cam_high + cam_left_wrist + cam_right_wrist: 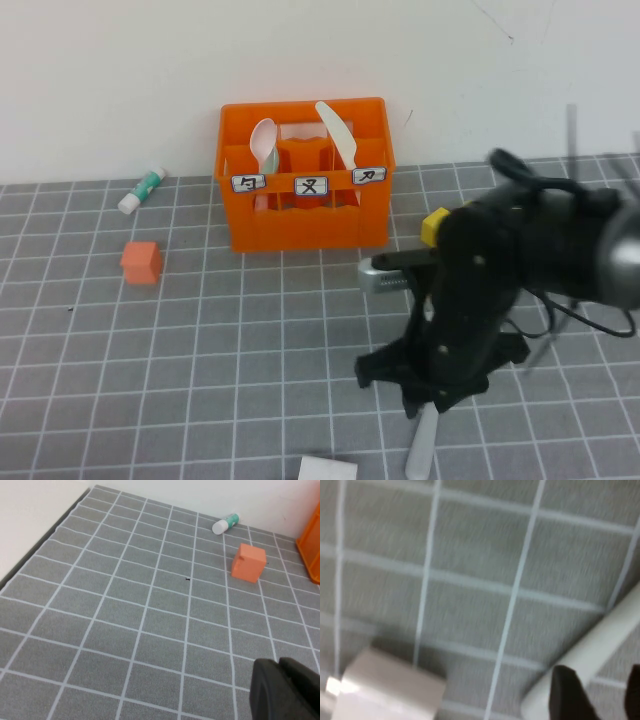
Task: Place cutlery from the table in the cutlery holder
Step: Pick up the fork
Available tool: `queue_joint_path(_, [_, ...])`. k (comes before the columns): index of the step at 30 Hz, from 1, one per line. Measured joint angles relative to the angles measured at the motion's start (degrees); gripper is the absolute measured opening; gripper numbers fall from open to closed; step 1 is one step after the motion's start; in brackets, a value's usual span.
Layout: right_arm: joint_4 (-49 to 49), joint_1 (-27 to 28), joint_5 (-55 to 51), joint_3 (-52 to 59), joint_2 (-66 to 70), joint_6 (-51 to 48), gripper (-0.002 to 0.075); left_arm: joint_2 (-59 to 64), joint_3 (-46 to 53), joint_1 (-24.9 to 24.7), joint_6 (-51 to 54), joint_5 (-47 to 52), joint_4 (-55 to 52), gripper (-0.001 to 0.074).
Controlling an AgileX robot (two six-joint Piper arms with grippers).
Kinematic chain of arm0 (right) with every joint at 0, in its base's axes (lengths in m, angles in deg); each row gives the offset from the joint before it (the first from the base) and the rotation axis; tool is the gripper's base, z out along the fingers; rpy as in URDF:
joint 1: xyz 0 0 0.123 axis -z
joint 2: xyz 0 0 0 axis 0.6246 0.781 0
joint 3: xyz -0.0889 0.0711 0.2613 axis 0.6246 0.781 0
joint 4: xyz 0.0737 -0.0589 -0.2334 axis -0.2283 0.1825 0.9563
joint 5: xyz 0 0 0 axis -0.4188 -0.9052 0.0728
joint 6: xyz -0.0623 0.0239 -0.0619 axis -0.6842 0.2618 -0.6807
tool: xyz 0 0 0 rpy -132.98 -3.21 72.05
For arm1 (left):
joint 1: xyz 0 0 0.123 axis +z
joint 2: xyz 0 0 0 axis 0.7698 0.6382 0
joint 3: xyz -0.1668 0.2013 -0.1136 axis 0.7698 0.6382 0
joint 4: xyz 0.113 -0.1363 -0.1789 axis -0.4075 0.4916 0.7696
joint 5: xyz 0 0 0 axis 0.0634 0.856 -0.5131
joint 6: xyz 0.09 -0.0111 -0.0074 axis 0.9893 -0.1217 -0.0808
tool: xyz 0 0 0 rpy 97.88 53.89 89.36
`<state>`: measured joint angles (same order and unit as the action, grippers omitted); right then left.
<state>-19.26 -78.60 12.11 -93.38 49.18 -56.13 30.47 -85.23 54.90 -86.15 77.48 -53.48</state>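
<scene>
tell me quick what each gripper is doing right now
Left gripper: only a dark edge shows above the table; closed, but whether it is moving cannot be told.
Right gripper: low at the fork; grip cannot be told.

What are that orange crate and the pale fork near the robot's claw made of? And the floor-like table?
The cutlery holder looks like glossy moulded plastic, with even colour and thin ribbed walls. The fork, below the right gripper at the near table edge, seems matte light grey plastic, though only its handle shows. The table looks like a grey mat printed with white lines, possibly fabric or rubber. The left gripper hovers at the left.
</scene>
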Motion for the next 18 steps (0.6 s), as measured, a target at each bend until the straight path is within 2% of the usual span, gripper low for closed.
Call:
queue_joint_path(3, [2.2,-0.35,-0.97,-2.32,2.8,5.83,0.0283,0.0,0.0,0.0,0.0,0.0,0.0,-0.0001])
queue_joint_path(6, [5.27,-0.35,-0.86,-2.55,4.82,11.65,0.0302,0.0,0.0,0.0,0.0,0.0,0.0,-0.0001])
queue_joint_path(12, [9.85,-0.35,1.54,-2.64,6.29,18.04,0.0305,0.0,0.0,0.0,0.12,0.0,0.0,-0.0001])
queue_joint_path(18, [11.13,-0.35,5.95,-2.77,7.69,19.8,0.0307,0.0,0.0,0.0,0.12,0.0,0.0,-0.0001])
